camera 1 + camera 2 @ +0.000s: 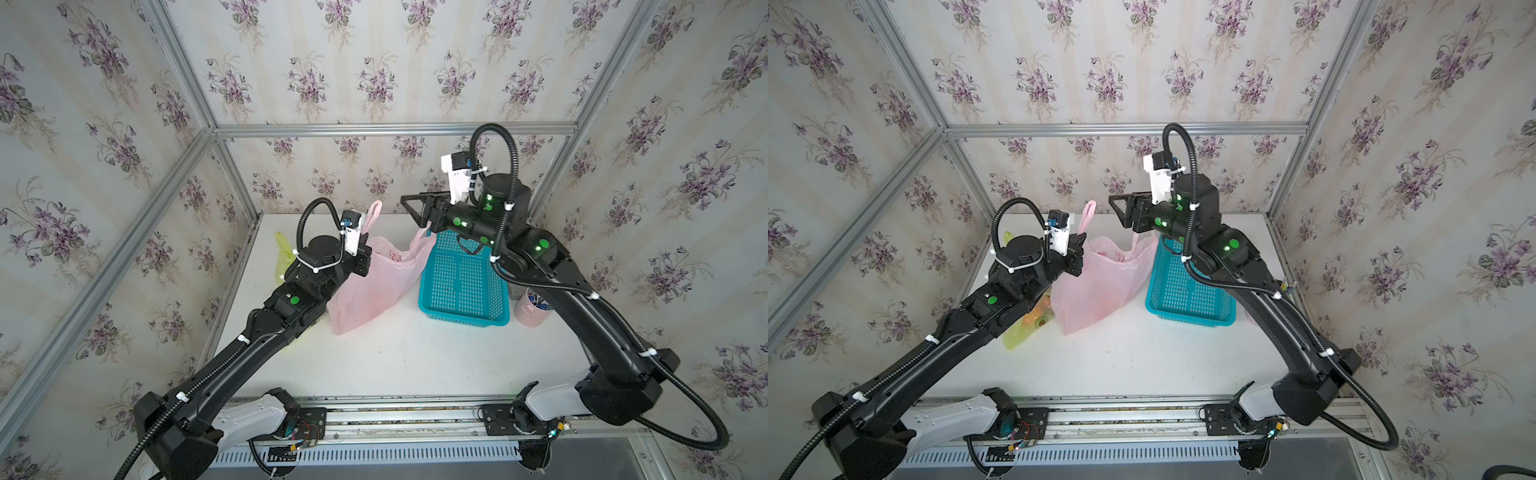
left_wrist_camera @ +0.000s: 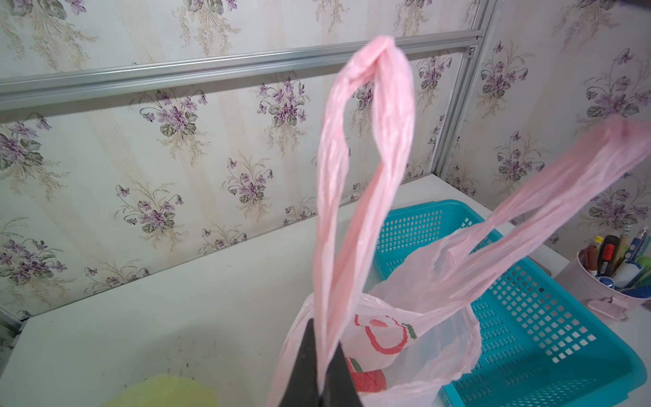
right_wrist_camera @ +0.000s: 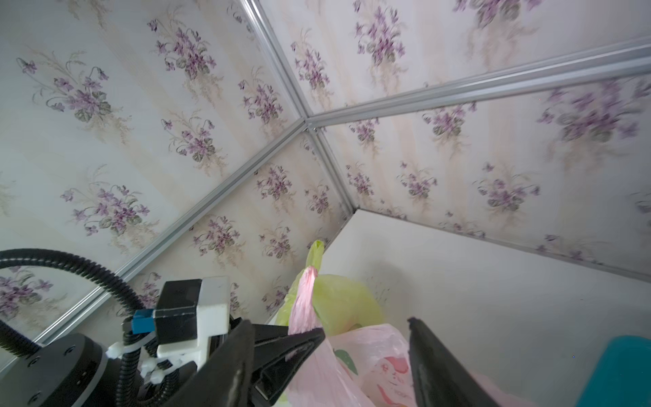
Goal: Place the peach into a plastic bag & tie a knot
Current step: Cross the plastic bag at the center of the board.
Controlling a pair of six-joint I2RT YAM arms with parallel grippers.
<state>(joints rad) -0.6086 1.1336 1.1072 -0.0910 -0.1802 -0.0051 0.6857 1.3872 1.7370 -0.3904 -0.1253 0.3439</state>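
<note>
1 bag handle (image 2: pixel 366 141) in left gripper (image 2: pixel 321 378)

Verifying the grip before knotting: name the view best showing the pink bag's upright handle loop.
Left wrist: the whole pink plastic handle loop extends from the shut left tool. Both top views show only its upper part; right wrist, a narrow strip.

Cream wallpaper panels printed with purple violet sprays (image 1: pixel 374 75) enclose the cell on three sides, joined by silver aluminium frame rails (image 1: pixel 395 129). The flat white tabletop (image 1: pixel 415 361) carries faint dark specks. Lighting is even.
</note>
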